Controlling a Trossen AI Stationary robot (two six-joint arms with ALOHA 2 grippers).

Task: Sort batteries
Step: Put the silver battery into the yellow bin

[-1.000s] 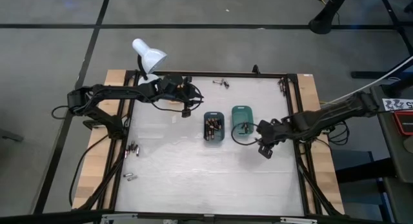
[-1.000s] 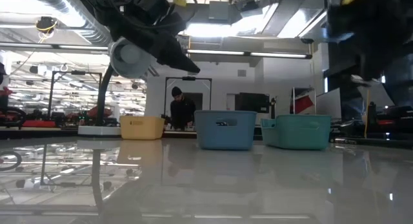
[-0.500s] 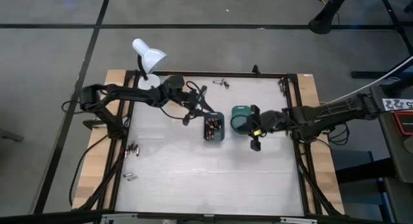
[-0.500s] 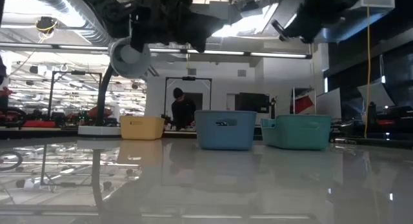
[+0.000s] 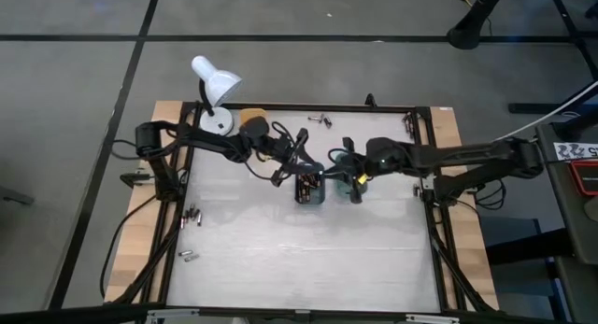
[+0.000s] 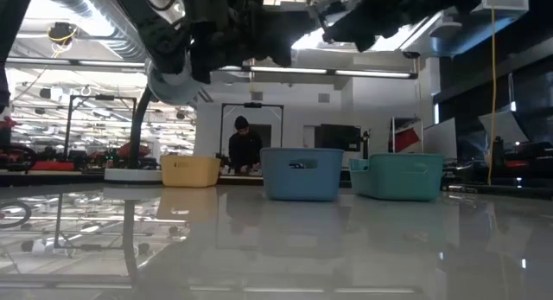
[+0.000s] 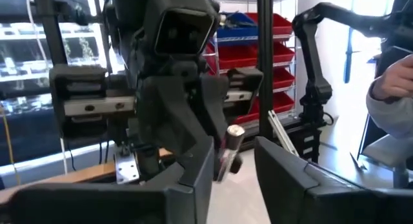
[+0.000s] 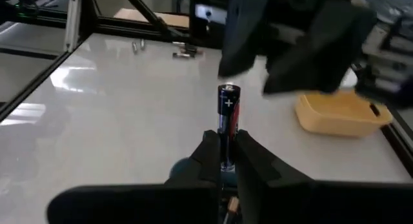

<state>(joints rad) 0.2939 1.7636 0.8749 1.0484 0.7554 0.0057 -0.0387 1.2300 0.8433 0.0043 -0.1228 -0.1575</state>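
My right gripper (image 8: pixel 224 143) is shut on one battery (image 8: pixel 228 111), dark with a red band. It hovers over the teal tray (image 5: pixel 348 162), which the arm partly hides. My left gripper (image 7: pixel 233 169) is open and faces it over the blue tray (image 5: pixel 309 188), which holds several batteries. In the left wrist view the held battery (image 7: pixel 228 148) shows in the gap between my left fingers; touching or not, I cannot tell. Loose batteries lie at the far edge (image 5: pixel 320 119) and near the left edge (image 5: pixel 192 215). My right gripper pinches the battery's rear part (image 8: pixel 224 139) between its two fingers, which lie along it. The plus end (image 8: pixel 228 91) sticks out past the fingertips toward my left gripper. The battery is lifted clear of the table and trays.
An orange tray (image 5: pixel 252 117) stands at the far left, beside a white lamp (image 5: pixel 215 81). More batteries lie by the near left edge (image 5: pixel 188 256) and the far right corner (image 5: pixel 409 126). A black frame rims the table. A person (image 6: pixel 244 144) stands in the room behind.
My left gripper has shifted slightly toward the table's right, ending over the blue tray. My right gripper has moved left and farther from the near edge, from beside the teal tray to above it. The two grippers have come together.
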